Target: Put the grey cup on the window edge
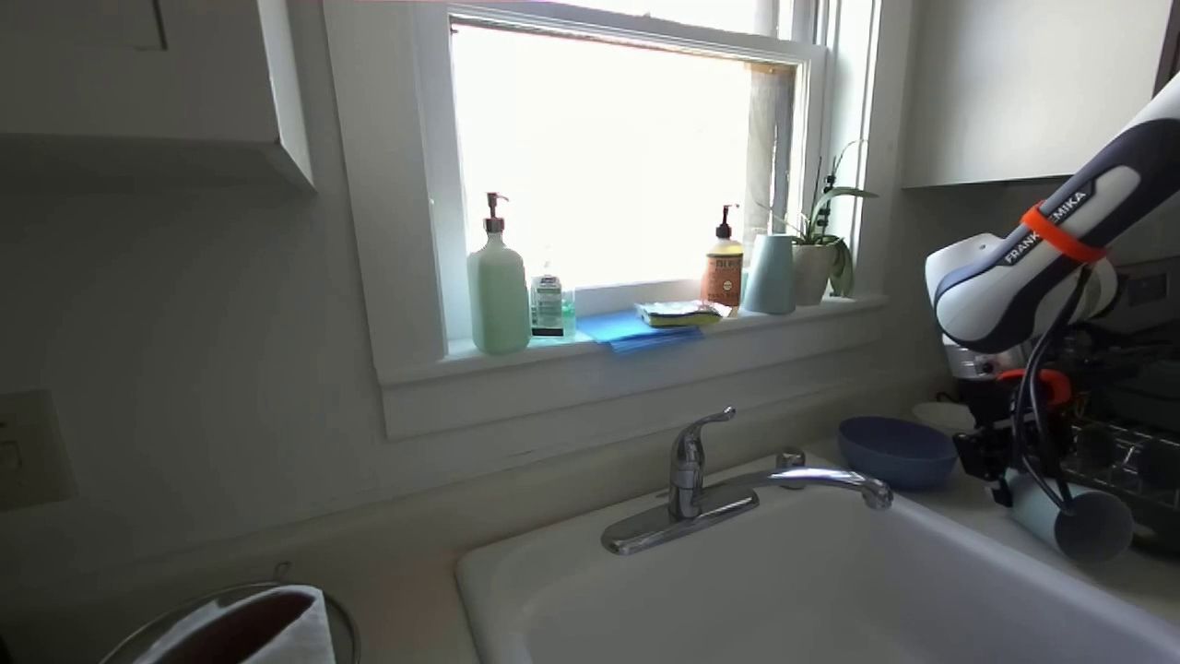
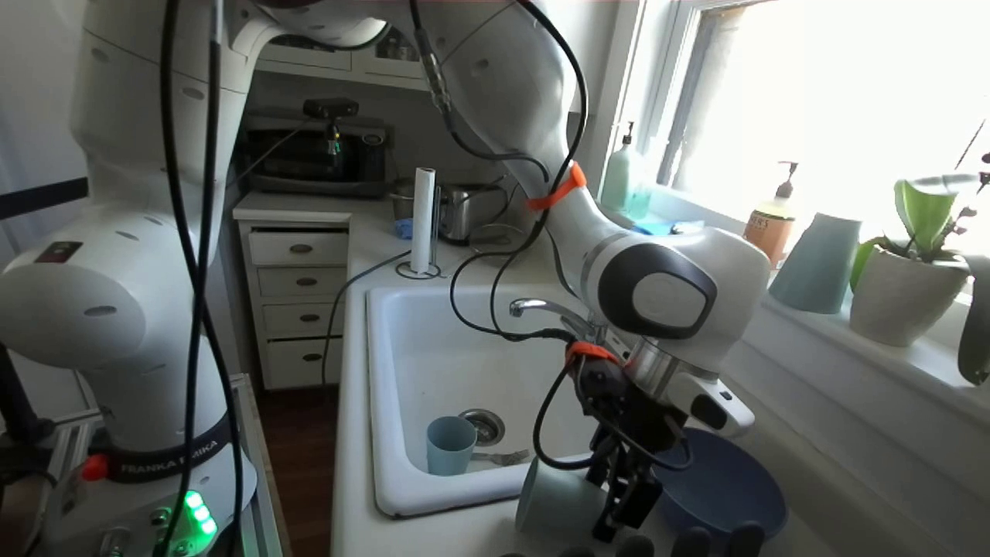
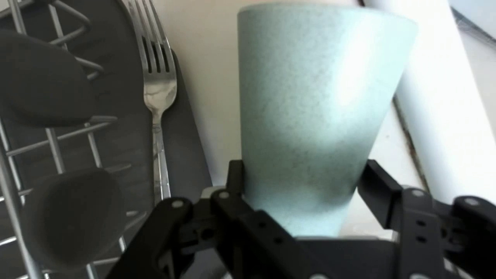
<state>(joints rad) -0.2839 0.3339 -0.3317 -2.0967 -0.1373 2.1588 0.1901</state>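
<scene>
Wrist view shows the grey cup (image 3: pixel 317 108) pinched by the gripper (image 3: pixel 304 172), a pad pressed to either side toward its narrow end. In both exterior views it is tipped onto its side over the counter (image 2: pixel 437 534), just beside the sink (image 1: pixel 802 549); whether it touches the counter I cannot tell. Across from the sink are a fork (image 3: pixel 159 93) and a rack (image 3: pixel 11 190). A blue bowl (image 1: pixel 899 452) sits near the gripper. Farther off, the window edge (image 1: pixel 816 312) holds an upside-down cup (image 1: pixel 771 275), a plant (image 1: pixel 813 272) and a green bottle (image 1: pixel 499 295).

Smooth, speckled grey cup (image 3: pixel 310 116) with a soft sheen, shiny metal fork (image 3: pixel 160 93), glossy sink (image 2: pixel 441 495); near the back edge of the counter (image 1: pixel 410 590), polished metal faucet (image 1: pixel 687 489)
</scene>
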